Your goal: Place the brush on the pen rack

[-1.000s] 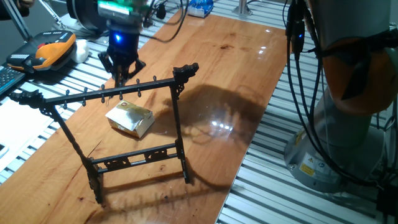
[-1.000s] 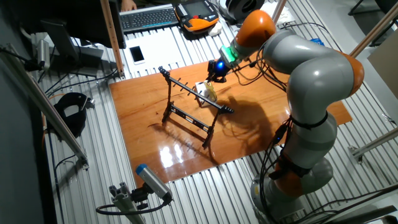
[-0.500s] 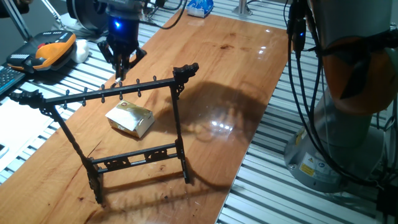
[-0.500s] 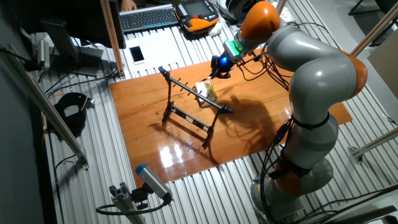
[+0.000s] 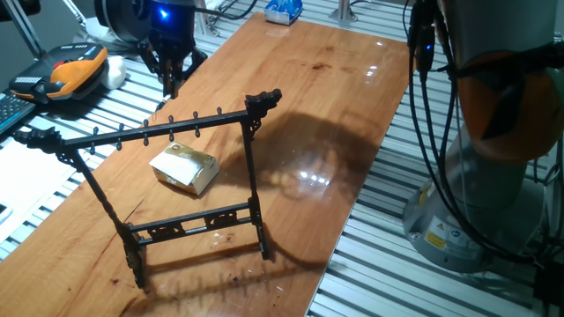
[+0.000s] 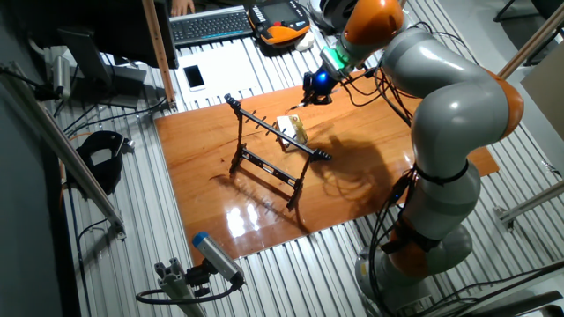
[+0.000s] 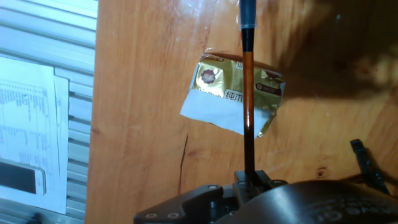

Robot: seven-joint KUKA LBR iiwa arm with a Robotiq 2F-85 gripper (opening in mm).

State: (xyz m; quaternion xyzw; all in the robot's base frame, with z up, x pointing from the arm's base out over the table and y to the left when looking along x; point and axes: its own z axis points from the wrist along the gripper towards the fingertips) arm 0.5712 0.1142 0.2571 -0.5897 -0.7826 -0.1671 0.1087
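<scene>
Robot gripper (image 5: 169, 77) above far edge of desk (image 5: 335, 106), jaws clenched on brush (image 7: 248, 106) w/ thin brown handle sticking out sideways, black pen rack (image 5: 167, 189) standing mid-desk nearer the camera, gold box (image 5: 184, 167) lying on wood just behind the rack

Two overviews (one hand close-up)

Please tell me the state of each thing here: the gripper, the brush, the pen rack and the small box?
gripper: shut on the brush, raised above the table behind the rack.
brush: held in the gripper, sticking out across the fingers, not yet on a hook.
pen rack: standing upright on the table, nothing hanging on it.
small box: lying flat on the table.
</scene>
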